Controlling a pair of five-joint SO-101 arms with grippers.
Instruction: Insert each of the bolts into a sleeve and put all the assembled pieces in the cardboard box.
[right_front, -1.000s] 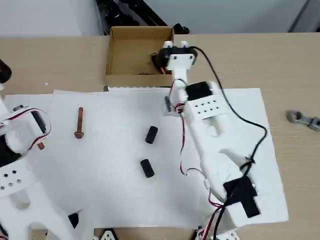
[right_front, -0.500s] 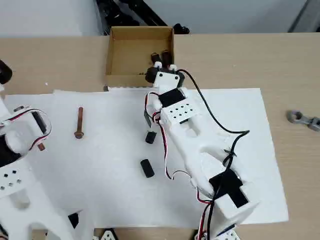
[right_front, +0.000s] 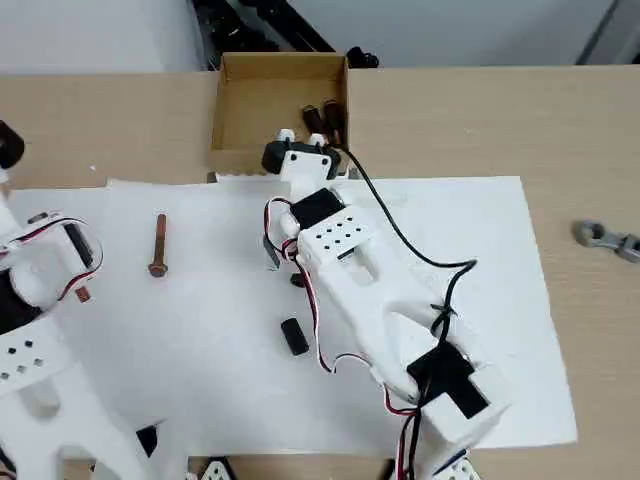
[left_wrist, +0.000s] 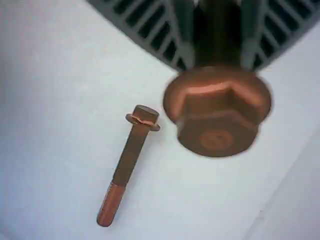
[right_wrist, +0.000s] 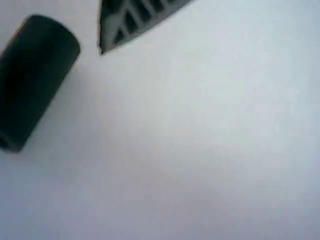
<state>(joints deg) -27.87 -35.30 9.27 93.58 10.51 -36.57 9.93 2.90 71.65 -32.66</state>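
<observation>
Left end effector (left_wrist: 218, 35) clamped on bolt (left_wrist: 218, 112). Right end effector (right_front: 272, 245) opening: can't tell. Hangs just beside sleeve (right_wrist: 31, 80), 6 o'clock of box (right_front: 232, 100). Likely sleeve pickup: grip across barrel, mid-length, keep bore unblocked. Spare bolt (right_front: 159, 245) at sleeve's 9 o'clock.

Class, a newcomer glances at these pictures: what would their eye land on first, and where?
The white right arm stretches across the white paper, the right gripper beside a black sleeve. In the left wrist view a copper bolt is clamped in the left gripper, above a second bolt lying loose on the paper. Assembled pieces lie in the cardboard box.
</observation>
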